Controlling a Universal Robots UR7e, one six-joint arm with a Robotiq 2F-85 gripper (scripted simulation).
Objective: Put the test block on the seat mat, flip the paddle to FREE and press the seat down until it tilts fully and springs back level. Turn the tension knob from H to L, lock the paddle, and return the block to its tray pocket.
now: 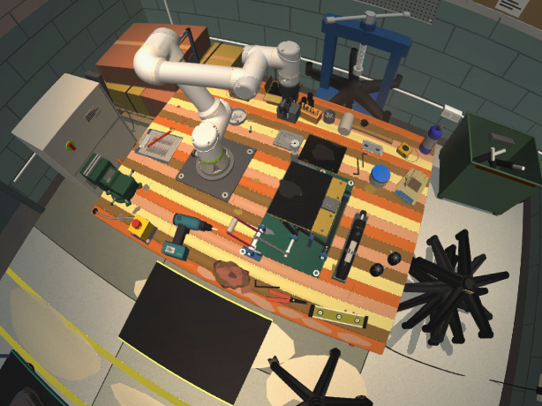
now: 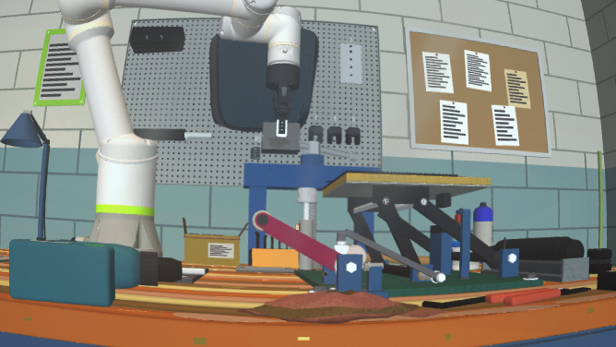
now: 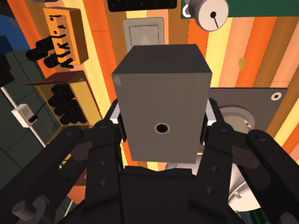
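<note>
The tray pocket (image 3: 143, 34) is partly hidden behind the grey test block (image 3: 162, 111), which my gripper (image 3: 162, 130) clamps between both finger pads. The block (image 1: 289, 110) hangs in the air over the far part of the bench, beyond the grey tray (image 1: 288, 140). The block (image 2: 280, 138) sits well above bench level. The seat mat (image 1: 300, 191) is black and level on its green base. The red paddle (image 2: 295, 240) slants up to the left at the rig's near end. The white tension knob (image 3: 212, 12) shows its pointer near the tray.
Behind the work stand a blue press (image 1: 363, 48) and a pegboard wall (image 2: 251, 92). An orange tool holder (image 3: 65, 33) and a box of black parts (image 3: 66, 104) lie near the block. A second black mat (image 1: 322, 153) lies beside the tray. A drill (image 1: 185, 234) lies at the bench's near left.
</note>
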